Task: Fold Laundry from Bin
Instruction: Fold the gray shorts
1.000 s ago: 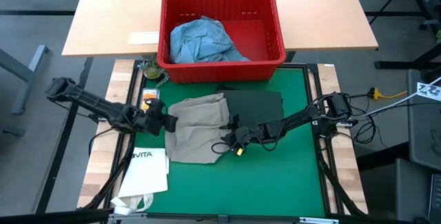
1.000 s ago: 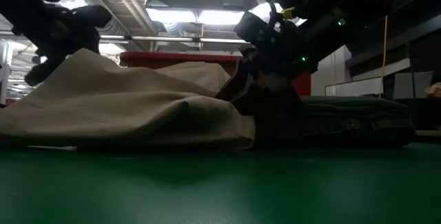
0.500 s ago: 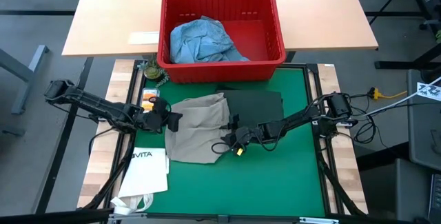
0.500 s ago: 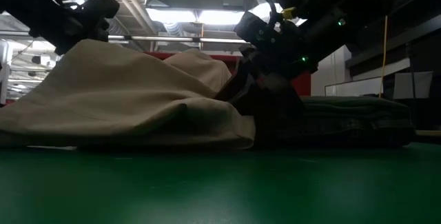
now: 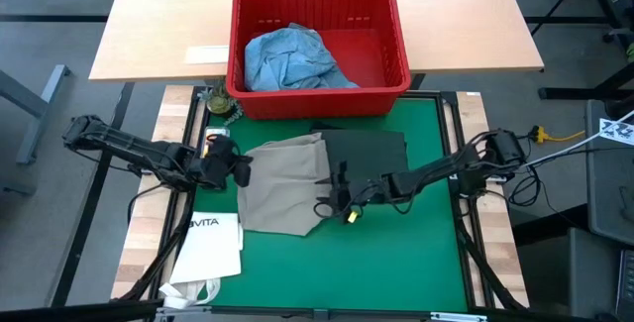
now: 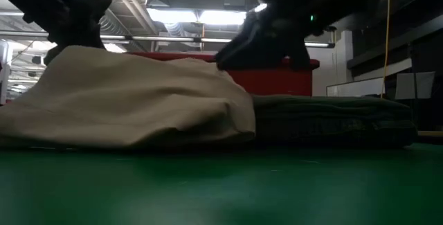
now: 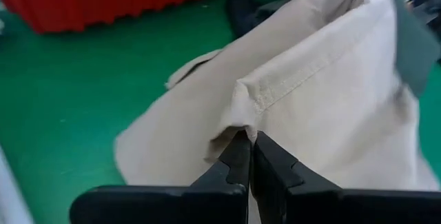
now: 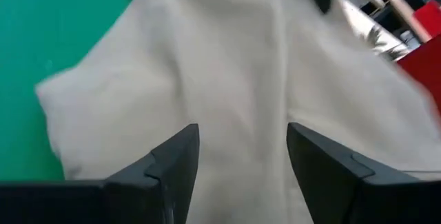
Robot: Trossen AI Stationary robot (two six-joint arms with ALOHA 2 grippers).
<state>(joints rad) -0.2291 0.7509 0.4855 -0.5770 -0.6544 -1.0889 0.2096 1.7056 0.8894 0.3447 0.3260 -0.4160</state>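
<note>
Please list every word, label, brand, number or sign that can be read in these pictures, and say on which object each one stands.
"VITA": printed in dark letters on the white paper bag lying at the green mat's left edge, high view.
Black-and-white patterned marker at the right edge, high view: a pattern only, no readable text.
White slip on the wooden table beside the red ribbed plastic crate: no text can be made out.
The other views show no text.

Khaki-tan garment (image 5: 282, 183) spread on mat, left edge bunched up; dark green shirt (image 5: 365, 152) folded flat beside it; blue denim (image 5: 292, 59) crumpled in red bin (image 5: 396, 59).
</note>
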